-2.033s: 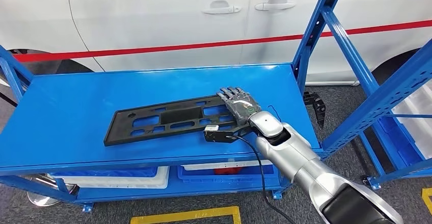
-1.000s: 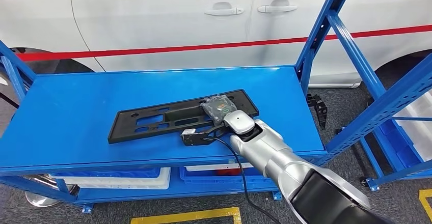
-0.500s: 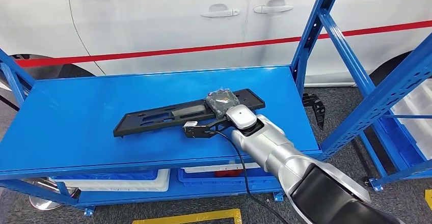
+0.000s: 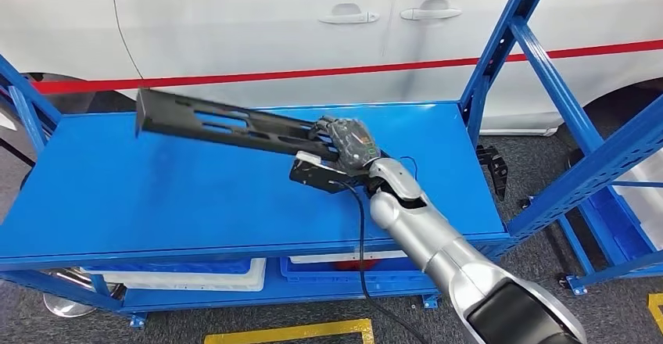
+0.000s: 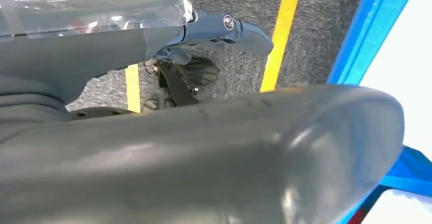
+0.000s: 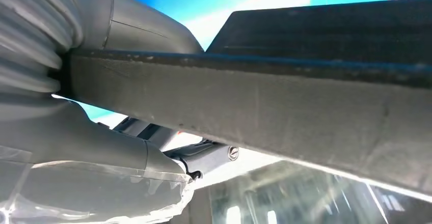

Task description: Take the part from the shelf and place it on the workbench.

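My left hand (image 5: 153, 132) hung by my side over the floor; whether its fingers were closed I could not tell. The black part (image 4: 227, 125) was off the blue shelf (image 4: 156, 195), tilted, its long free end out to the left and raised. My right hand (image 4: 348, 145) gripped only its right end, fingers wrapped round the edge. With so much length unsupported, I judged it might twist in my grip, or strike the upright (image 4: 500, 47) as I turned.
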Available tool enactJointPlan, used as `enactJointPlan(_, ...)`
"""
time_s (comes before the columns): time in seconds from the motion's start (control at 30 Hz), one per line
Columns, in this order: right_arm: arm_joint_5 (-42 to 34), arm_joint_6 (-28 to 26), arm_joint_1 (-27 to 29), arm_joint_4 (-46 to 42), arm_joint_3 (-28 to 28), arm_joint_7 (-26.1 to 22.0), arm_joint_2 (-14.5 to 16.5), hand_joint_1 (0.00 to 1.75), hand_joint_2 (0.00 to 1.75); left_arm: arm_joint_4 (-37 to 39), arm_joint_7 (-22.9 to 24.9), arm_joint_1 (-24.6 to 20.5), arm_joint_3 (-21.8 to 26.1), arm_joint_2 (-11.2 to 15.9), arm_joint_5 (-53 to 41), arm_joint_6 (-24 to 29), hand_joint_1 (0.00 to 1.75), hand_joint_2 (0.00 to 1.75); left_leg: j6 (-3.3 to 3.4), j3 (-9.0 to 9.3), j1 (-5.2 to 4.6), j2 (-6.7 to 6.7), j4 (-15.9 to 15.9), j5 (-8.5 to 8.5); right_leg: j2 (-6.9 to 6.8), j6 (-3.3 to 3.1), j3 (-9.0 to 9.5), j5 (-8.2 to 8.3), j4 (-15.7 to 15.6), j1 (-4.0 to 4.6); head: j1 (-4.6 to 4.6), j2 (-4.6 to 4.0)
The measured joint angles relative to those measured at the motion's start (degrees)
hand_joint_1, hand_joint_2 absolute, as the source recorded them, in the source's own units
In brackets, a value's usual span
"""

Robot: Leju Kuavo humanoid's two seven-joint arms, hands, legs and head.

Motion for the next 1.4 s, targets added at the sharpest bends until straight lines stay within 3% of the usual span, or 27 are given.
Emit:
enactJointPlan(0.07, -6.7, 0.5, 3.1, -7.2, -3.1, -2.9, -0.9, 1.73, 1.75, 0.0, -0.3, 0.0, 0.0, 0.0, 0.0, -0.2, 0.00, 0.00, -0.48, -0.08, -0.18, -0.11, 0.2, -0.32, -0.08, -0.44, 2.02, 1.19, -4.5, 0.31, -0.03, 0.00)
enactJointPlan(0.2, -26.0, 6.6, 10.4, -22.4, -9.6, -8.8, -2.1, 1.73, 1.75, 0.0, -0.2, 0.1, 0.2, 0.2, 0.0, -0.2, 0.00, 0.00, -1.74, -0.31, -0.17, -0.03, 0.8, -1.35, -0.13, -1.41, 2.45, 0.94, -5.6, 0.13, -0.09, 0.00)
enactJointPlan(0.27, -35.8, 12.8, 13.3, -28.6, -11.6, -9.6, -2.3, 1.73, 1.75, 0.0, -0.1, 0.1, 0.2, 0.4, 0.0, 0.0, 0.00, 0.00, -2.21, -2.15, -0.05, 0.19, 5.2, -4.12, -0.19, -1.97, 2.81, 0.97, -6.0, -0.13, -0.15, 0.00)
enactJointPlan(0.33, -43.8, 19.7, 16.3, -33.5, -12.4, -9.1, -2.6, 1.73, 1.75, 0.0, 0.0, 0.0, 0.2, 0.5, 0.0, 0.1, 0.00, 0.00, -2.58, -5.50, 0.03, 0.25, 12.7, -7.44, -0.19, -2.26, 2.94, 0.86, -5.9, -0.06, -0.19, 0.00)
enactJointPlan(0.37, -46.5, 22.6, 17.7, -35.3, -12.5, -8.7, -2.8, 1.73, 1.75, 0.0, 0.1, 0.0, 0.2, 0.5, 0.0, 0.2, 0.00, 0.00, -2.69, -6.64, 0.04, 0.25, 15.1, -8.13, -0.16, -2.30, 2.96, 0.83, -5.8, -0.02, -0.19, 0.00)
enactJointPlan(0.4, -48.7, 25.2, 19.1, -36.9, -12.5, -8.4, -2.9, 1.73, 1.75, 0.0, 0.1, 0.0, 0.2, 0.6, 0.1, 0.3, 0.00, 0.00, -2.72, -7.01, 0.04, 0.25, 15.8, -7.85, -0.08, -2.31, 2.96, 0.79, -5.7, 0.01, -0.20, 0.00)
enactJointPlan(0.43, -49.9, 26.9, 20.1, -38.0, -12.3, -8.2, -3.1, 1.73, 1.75, 0.0, 0.1, 0.0, 0.2, 0.6, 0.1, 0.4, 0.00, 0.00, -2.63, -6.17, 0.04, 0.25, 14.0, -6.43, 0.03, -2.28, 2.96, 0.75, -5.6, 0.02, -0.20, 0.00)
enactJointPlan(0.5, -51.2, 28.7, 21.5, -40.1, -11.5, -7.9, -3.4, 1.73, 1.75, 0.0, 0.1, -0.1, 0.2, 0.7, 0.2, 0.6, 0.00, 0.00, -2.12, -2.42, -0.07, 0.23, 6.2, -2.67, 0.25, -2.13, 2.95, 0.64, -5.3, 0.10, -0.19, 0.00)
enactJointPlan(0.57, -51.5, 29.3, 22.2, -41.8, -10.5, -7.5, -3.9, 1.73, 1.75, 0.0, 0.2, -0.2, 0.2, 0.7, 0.3, 0.8, 0.00, 0.00, -1.54, 0.07, -0.35, 0.15, 0.8, -0.78, 0.35, -1.79, 2.81, 0.68, -5.2, 0.26, -0.17, 0.00)
enactJointPlan(0.7, -48.3, 29.0, 22.7, -44.2, -7.6, -5.4, -6.0, 1.73, 1.75, 0.0, 0.7, -0.2, 0.3, 0.9, 0.6, 1.9, 0.00, 0.00, -0.48, 0.12, -0.46, 0.22, -0.2, 0.12, 0.34, -0.61, 2.58, 0.81, -5.1, 0.17, -0.14, 0.00)
enactJointPlan(0.77, -45.9, 28.3, 22.8, -45.2, -5.9, -4.8, -7.5, 1.73, 1.75, 0.0, 0.8, -0.2, 0.3, 0.9, 0.7, 2.4, 0.00, 0.00, 0.25, -0.27, -0.19, 0.46, -0.7, 0.94, 0.25, -0.05, 1.52, -2.24, -2.1, 0.03, -0.04, 0.00)
enactJointPlan(0.83, -44.9, 27.8, 22.9, -45.7, -4.8, -4.6, -8.7, 1.73, 1.75, 0.0, 0.8, -0.2, 0.5, 0.9, 0.9, 2.6, 0.00, 0.00, 0.63, -1.07, -0.19, 0.59, -0.8, 1.61, 0.14, 0.28, -0.65, -7.37, 4.7, -0.19, 0.05, 0.00)
enactJointPlan(0.87, -44.8, 27.6, 22.9, -45.9, -4.5, -4.6, -9.2, 1.73, 1.75, 0.0, 0.8, -0.2, 0.5, 0.9, 1.0, 2.7, 0.00, 0.00, 0.67, -1.53, -0.20, 0.61, -0.7, 1.95, 0.13, 0.42, -1.51, -9.08, 8.0, -0.26, 0.04, 0.00)
enactJointPlan(0.9, -44.8, 27.3, 23.0, -46.1, -4.3, -4.6, -9.6, 1.73, 1.75, 0.0, 0.8, -0.2, 0.6, 0.9, 1.1, 2.9, 0.00, 0.00, 0.61, -2.01, -0.21, 0.61, -0.6, 2.30, 0.12, 0.54, -1.61, -9.59, 9.7, -0.31, 0.04, 0.00)
enactJointPlan(0.93, -44.8, 27.0, 23.0, -46.3, -4.2, -4.6, -10.0, 1.73, 1.75, 0.0, 0.8, -0.2, 0.7, 0.8, 1.3, 3.0, 0.00, 0.00, 0.50, -2.52, -0.21, 0.61, -0.5, 2.65, 0.12, 0.63, -0.80, -9.04, 9.6, -0.37, 0.04, 0.00)
enactJointPlan(0.97, -44.9, 26.6, 22.9, -46.7, -4.1, -4.6, -10.4, 1.73, 1.75, 0.0, 0.8, -0.1, 0.7, 0.7, 1.4, 3.2, 0.00, 0.00, 0.34, -3.04, -0.20, 0.59, -0.4, 2.97, 0.11, 0.66, 1.06, -7.66, 7.4, -0.47, 0.04, 0.00)
enactJointPlan(1.0, -45.1, 26.2, 22.7, -47.1, -4.1, -4.7, -10.6, 1.73, 1.75, 0.0, 0.8, -0.1, 0.8, 0.6, 1.5, 3.4, 0.00, 0.00, 0.12, -3.53, -0.19, 0.56, -0.1, 3.25, 0.11, 0.66, 3.73, -6.22, 3.9, -0.60, 0.04, 0.00)
enactJointPlan(1.07, -45.8, 25.7, 22.1, -47.9, -4.4, -4.7, -11.1, 1.73, 1.75, 0.0, 0.8, -0.1, 1.0, 0.5, 1.6, 3.5, 0.00, 0.00, -0.51, -4.39, -0.32, 0.49, 0.4, 3.80, 0.22, 0.43, 8.27, -4.83, -3.1, -0.52, 0.01, 0.01)
enactJointPlan(1.1, -46.2, 25.6, 21.8, -48.3, -4.7, -4.7, -11.3, 1.73, 1.75, 0.0, 0.8, -0.1, 1.1, 0.5, 1.6, 3.5, 0.00, 0.00, -0.86, -4.64, -0.38, 0.46, 0.6, 4.12, 0.31, 0.23, 9.29, -4.74, -4.9, -0.41, 0.02, 0.01)
enactJointPlan(1.2, -46.9, 25.4, 21.9, -49.1, -5.4, -4.8, -11.8, 1.73, 1.75, 0.0, 0.9, 0.1, 1.2, 0.4, 1.4, 3.5, 0.00, 0.00, -1.97, -5.35, -0.26, 0.19, 1.4, 4.89, 0.26, -0.91, 8.52, -3.92, -5.6, -0.22, 0.05, 0.01)
enactJointPlan(1.23, -47.0, 25.3, 22.2, -49.4, -5.6, -4.9, -11.9, 1.73, 1.75, 0.1, 0.9, 0.2, 1.2, 0.3, 1.3, 3.5, 0.00, 0.00, -2.26, -5.95, -0.23, 0.12, 2.8, 3.78, 0.13, -1.46, 8.08, -3.40, -5.7, -0.23, -0.04, 0.01)
enactJointPlan(1.3, -47.0, 25.2, 22.6, -49.9, -5.8, -5.2, -12.0, 1.73, 1.75, 0.1, 1.0, 0.4, 1.2, 0.2, 1.2, 3.6, 0.00, 0.00, -2.62, -7.44, -0.22, 0.13, 8.3, -1.48, -0.09, -2.28, 6.96, -2.25, -5.7, -0.19, -0.31, 0.00)
enactJointPlan(1.37, -47.3, 25.2, 23.1, -50.4, -6.1, -5.6, -12.2, 1.73, 1.75, 0.1, 1.0, 0.3, 1.2, 0.0, 1.3, 3.8, 0.00, 0.00, -2.74, -8.06, -0.25, 0.24, 14.3, -6.76, -0.15, -2.59, 5.47, -1.13, -5.6, 0.17, -0.49, 0.00)
enactJointPlan(1.4, -47.5, 25.2, 23.3, -50.5, -6.2, -5.8, -12.2, 1.73, 1.75, 0.1, 1.0, 0.2, 1.2, -0.1, 1.4, 3.8, 0.00, 0.00, -2.68, -7.80, -0.26, 0.24, 16.2, -7.66, -0.20, -2.64, 4.66, -0.59, -5.5, 0.36, -0.49, 0.00)
